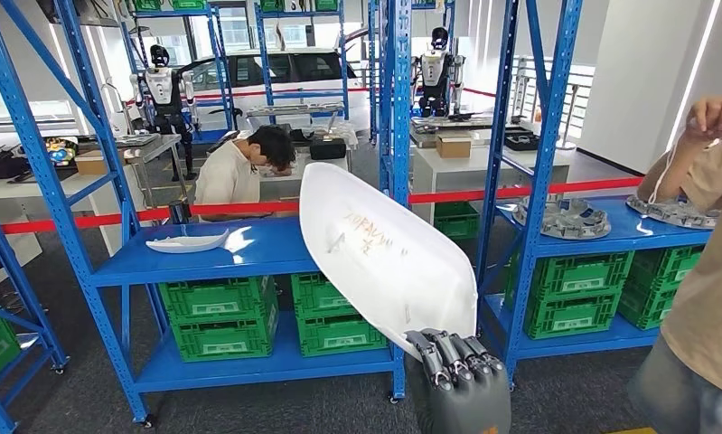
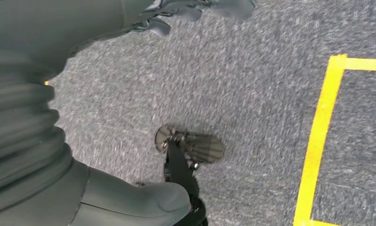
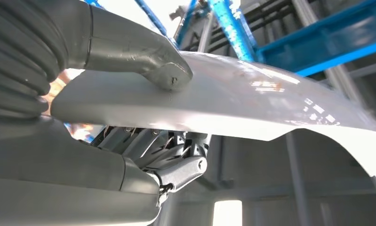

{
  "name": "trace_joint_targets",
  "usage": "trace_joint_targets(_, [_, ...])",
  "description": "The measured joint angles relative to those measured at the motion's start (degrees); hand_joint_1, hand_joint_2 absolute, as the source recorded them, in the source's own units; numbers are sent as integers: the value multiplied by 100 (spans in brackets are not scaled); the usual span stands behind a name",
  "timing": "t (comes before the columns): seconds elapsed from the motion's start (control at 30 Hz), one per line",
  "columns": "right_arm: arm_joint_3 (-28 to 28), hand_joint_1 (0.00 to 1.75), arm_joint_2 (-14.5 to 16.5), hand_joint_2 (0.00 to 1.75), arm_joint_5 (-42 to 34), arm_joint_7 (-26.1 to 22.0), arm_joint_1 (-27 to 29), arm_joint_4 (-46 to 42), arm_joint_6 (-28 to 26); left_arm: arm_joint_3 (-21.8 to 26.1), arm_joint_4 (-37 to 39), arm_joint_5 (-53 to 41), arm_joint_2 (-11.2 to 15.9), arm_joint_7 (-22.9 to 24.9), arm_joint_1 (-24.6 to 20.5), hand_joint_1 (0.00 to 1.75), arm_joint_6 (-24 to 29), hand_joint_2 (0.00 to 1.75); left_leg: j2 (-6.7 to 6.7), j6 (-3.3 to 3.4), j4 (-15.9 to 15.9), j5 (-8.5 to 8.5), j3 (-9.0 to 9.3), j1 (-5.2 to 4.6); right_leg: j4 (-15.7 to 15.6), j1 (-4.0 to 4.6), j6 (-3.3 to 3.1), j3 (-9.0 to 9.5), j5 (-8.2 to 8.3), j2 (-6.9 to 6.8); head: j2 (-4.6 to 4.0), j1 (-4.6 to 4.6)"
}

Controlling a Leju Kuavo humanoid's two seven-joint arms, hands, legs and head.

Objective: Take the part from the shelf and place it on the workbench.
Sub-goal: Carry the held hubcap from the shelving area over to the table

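Head view: one large white curved moulded panel [image 1: 384,258], clear of the blue steel shelf [image 1: 248,253], held up in front of it by the right hand [image 1: 454,357] at its lower narrow end. Right wrist view: thumb [image 3: 169,75] over the top face, fingers [image 3: 176,165] beneath. Judged light, stiff, glossy and slippery; long overhang likely to swing, so grip near an edge. Second smaller white panel [image 1: 187,241]: one, on shelf. Green plastic crates [image 1: 217,316]: several below. Left hand [image 2: 195,9]: hangs above grey floor, apparently holding nothing; fingers' spread cannot be told.
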Motion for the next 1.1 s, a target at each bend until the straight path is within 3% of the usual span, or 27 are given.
trace_joint_targets(0.07, [-2,175,-3,175,0,0,-2,-9,-1,0,3,0,-8,-7,8,0,-18,175,27,-21,112,-84,-45,15,5,6,-97,8,26,-4,0,-1])
trace_joint_targets(0.1, [-2,175,-4,175,1,-1,-2,-17,0,0,4,0,-9,-8,8,0,-21,175,46,-11,324,-218,-136,9,2,9,-131,17,40,-6,0,-1])
trace_joint_targets(0.2, [-1,175,-8,175,0,-4,17,-34,4,0,4,0,-9,-7,10,0,-21,175,73,46,1434,-760,-607,-58,1,63,-187,24,32,-10,0,-1])
trace_joint_targets(0.27, [-1,175,-8,175,0,-37,48,-37,7,1,4,0,-9,-5,16,0,-21,175,72,121,1697,-787,-719,-114,1,116,-215,42,5,-11,0,-1])
trace_joint_targets(0.33, [-6,175,-1,175,0,-108,67,-47,10,2,4,1,-9,-4,18,0,-21,175,71,259,1128,-468,-426,-201,-3,150,-223,91,-38,-10,0,-1])
trace_joint_targets(0.4, [-15,175,15,175,1,-179,76,-60,12,2,4,3,-3,-4,14,0,-23,175,93,382,441,-272,-47,-300,-29,170,-192,148,-89,-9,0,-2])
trace_joint_targets(0.47, [-22,175,24,175,1,-212,93,-72,13,2,4,4,0,-4,11,0,-26,175,109,427,183,-302,104,-350,-74,173,-129,199,-95,-12,0,-1])
trace_joint_targets(0.57, [-42,175,24,175,-1,-219,121,-91,12,3,4,5,-3,-4,28,0,-27,175,77,479,28,-331,287,-330,20,164,-47,253,-62,-18,2,9])
trace_joint_targets(0.63, [-53,175,25,175,1,-234,123,-99,10,4,2,9,-4,-5,33,0,-27,175,61,524,-37,-379,437,-317,460,163,-23,18,-204,-14,2,15])
trace_joint_targets(0.7, [-56,175,26,175,2,-269,152,-100,12,4,1,14,-4,-3,34,0,-27,175,50,551,-42,-466,517,-322,1138,171,7,-478,-435,-11,2,15])
trace_joint_targets(0.73, [-58,175,26,175,2,-289,175,-100,15,5,1,16,-4,-3,44,0,-27,175,45,551,-37,-515,559,-324,1355,171,21,-696,-480,-11,2,16])
trace_joint_targets(0.77, [-62,175,26,175,1,-306,193,-100,17,5,2,19,-6,-2,57,0,-27,175,39,545,-30,-568,612,-326,1404,170,26,-831,-425,-12,2,15])
trace_joint_targets(0.8, [-68,175,26,175,2,-319,202,-100,18,7,3,22,-7,-2,69,0,-27,175,35,535,-22,-623,677,-325,1241,169,22,-855,-243,-12,2,17])
trace_joint_targets(0.87, [-86,175,26,175,3,-325,207,-99,19,8,4,30,-12,-2,80,0,-27,175,31,506,-7,-746,804,-322,553,168,-4,-685,295,-15,2,15])
trace_joint_targets(0.93, [-105,175,29,175,3,-333,211,-98,26,9,5,44,-13,-2,70,0,-27,175,27,451,-4,-848,872,-324,53,196,-47,-546,503,-25,2,4])
trace_joint_targets(1.03, [-145,175,55,175,-1,-363,230,-99,47,10,6,54,-13,6,69,0,-27,175,36,334,47,-889,947,-319,-72,216,-168,-430,458,-12,6,-14])
trace_joint_targets(1.1, [-170,175,79,175,-2,-394,229,-101,54,11,6,55,-17,16,60,0,-26,175,46,278,332,-880,852,-313,-111,190,-239,-273,402,-8,7,-18])
